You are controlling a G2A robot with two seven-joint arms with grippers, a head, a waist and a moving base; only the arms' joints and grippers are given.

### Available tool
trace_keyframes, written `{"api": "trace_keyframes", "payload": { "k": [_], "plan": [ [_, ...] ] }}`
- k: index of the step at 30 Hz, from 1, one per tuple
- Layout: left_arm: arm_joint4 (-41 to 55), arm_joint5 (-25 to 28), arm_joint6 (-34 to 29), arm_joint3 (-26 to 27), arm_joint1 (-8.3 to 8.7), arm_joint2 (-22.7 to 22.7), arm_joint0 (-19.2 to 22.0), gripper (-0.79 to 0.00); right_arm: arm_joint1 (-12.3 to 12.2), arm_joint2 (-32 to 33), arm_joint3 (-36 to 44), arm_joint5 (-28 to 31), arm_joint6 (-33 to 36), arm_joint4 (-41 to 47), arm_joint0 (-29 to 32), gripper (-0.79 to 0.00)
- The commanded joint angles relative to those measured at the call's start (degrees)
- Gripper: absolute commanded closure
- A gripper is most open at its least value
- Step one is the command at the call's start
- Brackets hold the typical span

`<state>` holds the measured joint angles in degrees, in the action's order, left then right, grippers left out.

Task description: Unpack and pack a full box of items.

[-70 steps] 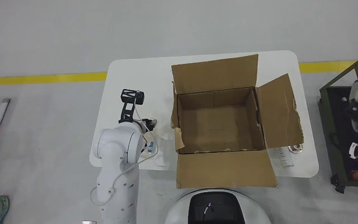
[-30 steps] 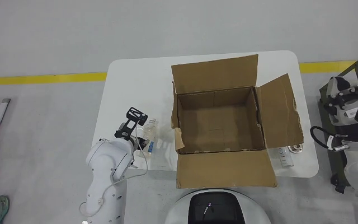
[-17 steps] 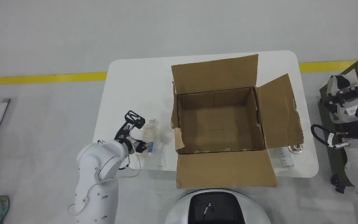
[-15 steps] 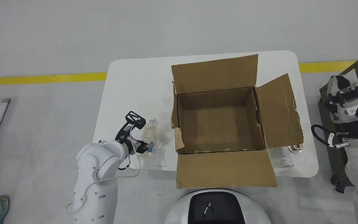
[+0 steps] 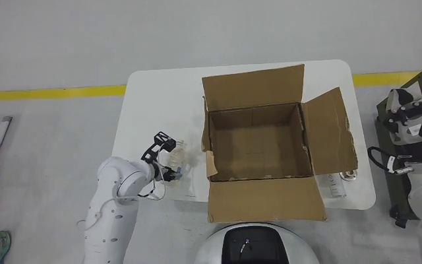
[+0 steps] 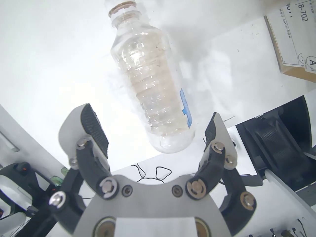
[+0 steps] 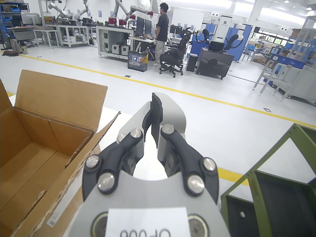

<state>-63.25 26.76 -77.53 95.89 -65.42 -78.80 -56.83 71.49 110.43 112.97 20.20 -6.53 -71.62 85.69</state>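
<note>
Nearby, a clear bottle (image 5: 175,156) lies beside the open cardboard box (image 5: 254,89).

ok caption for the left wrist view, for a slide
Open left claw straddling the base of a clear plastic bottle lying on the white table
</note>
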Motion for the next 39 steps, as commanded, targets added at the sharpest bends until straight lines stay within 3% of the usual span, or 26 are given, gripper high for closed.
{"api": "trace_keyframes", "payload": {
  "k": [1, 11, 18, 21, 23, 25, 27, 29, 35, 36, 37, 38, 39],
  "plan": [
    [0.5, 0.0, 0.0, -1.2, 0.58, 0.9, 0.7, -0.785, 0.0, 0.0, 0.0, -0.1, -0.1, 0.0, 0.1, 0.0],
    [3.5, -0.6, -0.6, -6.6, 2.11, 4.0, 4.0, -0.763, -0.3, 0.0, 0.3, -0.8, -0.2, 0.0, 0.5, 0.0],
    [4.5, -0.6, -0.6, -8.0, 2.35, 6.0, 5.0, -0.677, -0.4, 0.0, 0.6, -1.2, -0.3, 0.1, 0.9, 0.0],
    [4.5, -1.2, -0.5, -8.7, 2.39, 6.6, 5.3, -0.563, -0.5, 0.0, 0.8, -1.4, -0.4, 0.2, 1.2, 0.0],
    [4.3, -1.5, -0.5, -8.9, 2.44, 7.0, 5.6, -0.422, -0.5, 0.1, 0.9, -1.5, -0.5, 0.1, 1.4, 0.0],
    [4.1, -1.8, -0.4, -9.1, 2.52, 7.1, 5.7, -0.329, -0.6, 0.1, 1.0, -1.5, -0.5, 0.2, 1.5, 0.0],
    [3.7, -2.1, -0.3, -9.1, 2.64, 7.1, 5.7, -0.129, -0.6, 0.2, 1.1, -1.5, -0.5, 0.3, 1.6, 0.0],
    [3.4, -2.5, 0.0, -8.9, 2.77, 7.0, 5.6, 0.0, -0.7, 0.1, 1.3, -1.6, -0.4, 0.3, 1.7, 0.0],
    [4.4, -3.1, 0.3, -5.2, 3.53, 4.3, 4.1, 0.0, -0.7, 0.1, 1.6, -2.6, 0.9, 1.1, 1.6, 0.0],
    [4.6, -3.2, 0.3, -4.1, 3.73, 3.4, 3.6, 0.0, -0.7, 0.2, 1.7, -2.8, 1.8, 2.3, 1.5, -0.102],
    [5.1, -3.6, 0.4, -2.9, 3.93, 2.3, 3.1, 0.0, -0.8, 0.4, 1.9, -3.0, 3.1, 3.4, 1.3, -0.388],
    [5.8, -3.8, 0.2, -1.7, 4.12, 1.2, 2.6, 0.0, -0.8, 0.6, 1.9, -3.2, 4.8, 4.8, 1.1, -0.785],
    [6.5, -4.2, 0.0, -0.3, 4.33, 0.0, 2.0, 0.0, -0.8, 0.9, 2.0, -3.8, 6.8, 7.3, 0.8, -0.785]
  ]
}}
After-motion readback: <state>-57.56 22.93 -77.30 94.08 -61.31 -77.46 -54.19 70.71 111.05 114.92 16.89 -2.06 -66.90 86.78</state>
